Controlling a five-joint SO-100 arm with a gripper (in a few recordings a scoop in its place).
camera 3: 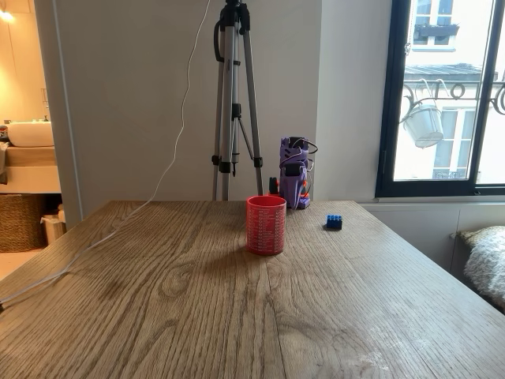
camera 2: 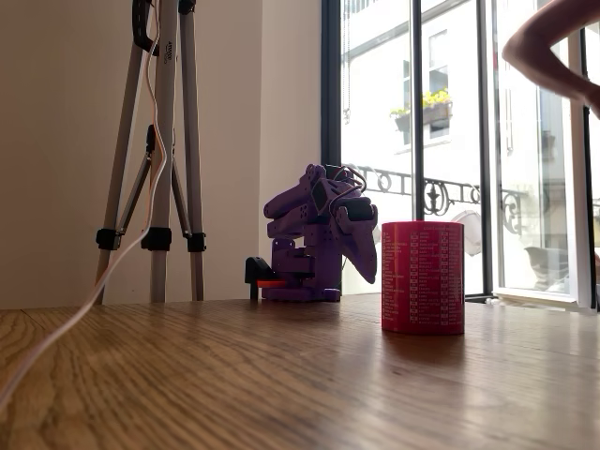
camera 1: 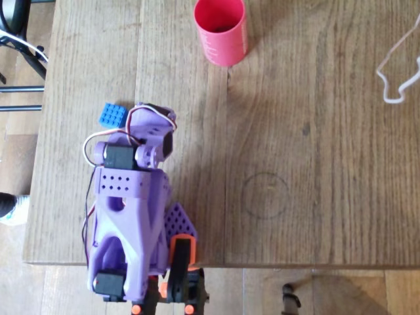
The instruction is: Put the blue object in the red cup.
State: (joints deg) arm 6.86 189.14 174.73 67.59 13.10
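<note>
The bare wooden surface (camera 3: 237, 316) lies nearest in both fixed views, and nothing stands on its front part. Farther in, the cup (camera 3: 266, 225) is seen upright near the middle, its mouth open upward. Beyond it and to the right in that view, the brick (camera 3: 334, 222) rests studs-up on the surface, well apart from the cup. At the far edge the purple arm (camera 3: 293, 181) is folded over its base, in front of a tripod (camera 3: 233, 103).

In the overhead view the brick (camera 1: 111, 116) is found just beside the folded arm's front end, touching nothing, with the cup (camera 1: 220, 29) away toward the top edge. The claw (camera 1: 156, 125) is tucked under the wrist, and it is pressed together; nothing is seen held in it.

The step in hand is judged to be the reach and grasp. The claw should be spread wide before descent, and lined up with two flat sides of the brick, which sits turned slightly against the wood grain. Since the brick is so close to the base, a steep approach from above is advised. It should be pinched low and centred, so that it is not squeezed out sideways. For the drop, the brick should be carried well above the rim, as the light cup could be knocked over.
</note>
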